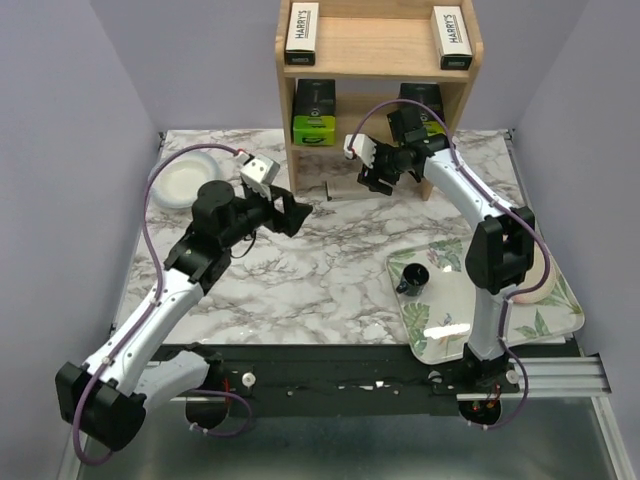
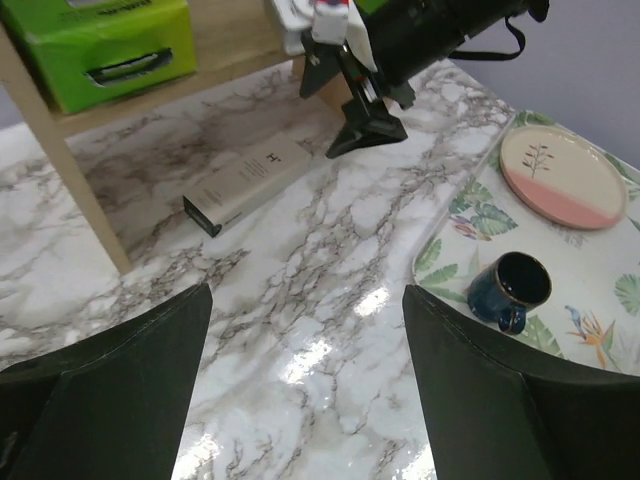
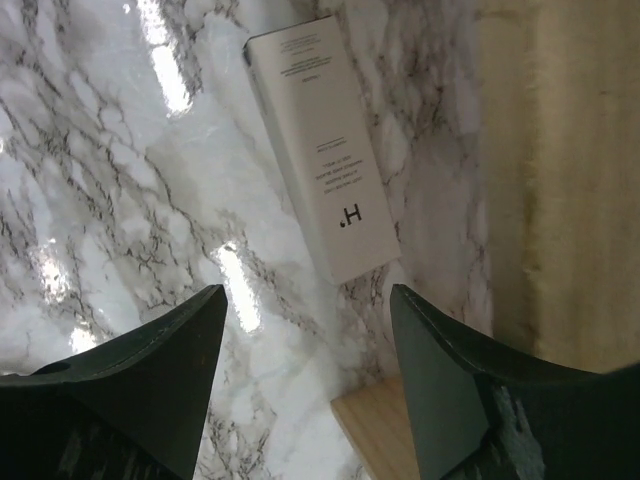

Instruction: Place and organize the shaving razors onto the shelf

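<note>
The wooden shelf (image 1: 375, 48) stands at the table's far edge. Two HARRY'S boxes lie on its top tier, one left (image 1: 301, 30) and one right (image 1: 452, 38). A black pack with a lime-green end (image 1: 314, 112) sits on the lower tier, and a second one (image 1: 420, 100) is partly hidden behind my right arm. A third slim HARRY'S box (image 2: 250, 182) lies flat on the marble between the shelf's sides, also in the right wrist view (image 3: 325, 150). My right gripper (image 3: 307, 295) is open just above and near it. My left gripper (image 2: 305, 300) is open and empty, short of the shelf.
A leaf-patterned tray (image 1: 480, 310) at the front right holds a dark cup (image 1: 413, 278) and a pink-and-cream plate (image 2: 563, 175). A white bowl (image 1: 185, 180) sits at the far left. The shelf's side panels (image 2: 70, 170) flank the fallen box.
</note>
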{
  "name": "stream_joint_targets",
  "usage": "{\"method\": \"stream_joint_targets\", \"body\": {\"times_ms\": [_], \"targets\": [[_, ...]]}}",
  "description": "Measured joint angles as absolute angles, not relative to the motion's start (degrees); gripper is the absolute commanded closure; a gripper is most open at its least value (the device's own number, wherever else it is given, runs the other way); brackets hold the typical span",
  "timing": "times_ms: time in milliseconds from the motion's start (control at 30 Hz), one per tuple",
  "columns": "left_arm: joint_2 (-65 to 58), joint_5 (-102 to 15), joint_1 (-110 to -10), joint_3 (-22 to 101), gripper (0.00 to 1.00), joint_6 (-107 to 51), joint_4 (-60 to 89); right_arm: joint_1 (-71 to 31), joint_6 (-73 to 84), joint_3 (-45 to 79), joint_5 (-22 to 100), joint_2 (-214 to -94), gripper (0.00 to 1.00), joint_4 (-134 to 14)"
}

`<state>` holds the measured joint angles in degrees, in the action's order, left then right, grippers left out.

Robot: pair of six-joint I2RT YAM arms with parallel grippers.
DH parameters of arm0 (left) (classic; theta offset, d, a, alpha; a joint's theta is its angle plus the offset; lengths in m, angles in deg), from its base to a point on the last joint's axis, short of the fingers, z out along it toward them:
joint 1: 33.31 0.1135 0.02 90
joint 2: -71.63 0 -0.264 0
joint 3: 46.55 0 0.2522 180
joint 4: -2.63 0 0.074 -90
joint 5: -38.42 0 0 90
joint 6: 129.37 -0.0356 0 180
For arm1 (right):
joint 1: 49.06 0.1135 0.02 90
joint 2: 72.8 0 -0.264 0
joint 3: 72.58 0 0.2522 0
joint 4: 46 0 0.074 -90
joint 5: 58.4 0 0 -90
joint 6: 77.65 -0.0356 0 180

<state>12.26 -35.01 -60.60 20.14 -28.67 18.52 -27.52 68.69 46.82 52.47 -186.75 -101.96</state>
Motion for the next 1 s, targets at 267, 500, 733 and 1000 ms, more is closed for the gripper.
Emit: {"method": "stream_joint_targets", "body": {"times_ms": [267,500,733,1000], "targets": [[18.84,-35.64,-51.02,18.69,0.11,-29.90,19.66,-26.12,77.70,43.52,51.68,-187.05,0.25,-104.43],[23.25,-35.68,-45.03,15.61,0.09,-28.52,19.48,-24.87,81.52,48.62,49.45,-191.18,0.21,-106.53],[27.80,-35.51,-41.14,12.75,0.09,-25.90,18.94,-24.83,87.27,55.46,47.13,-198.92,0.20,-110.31],[29.28,-34.68,-38.37,10.45,0.09,-22.86,18.57,-24.83,90.42,61.73,46.17,-204.84,0.20,-115.51]]}}
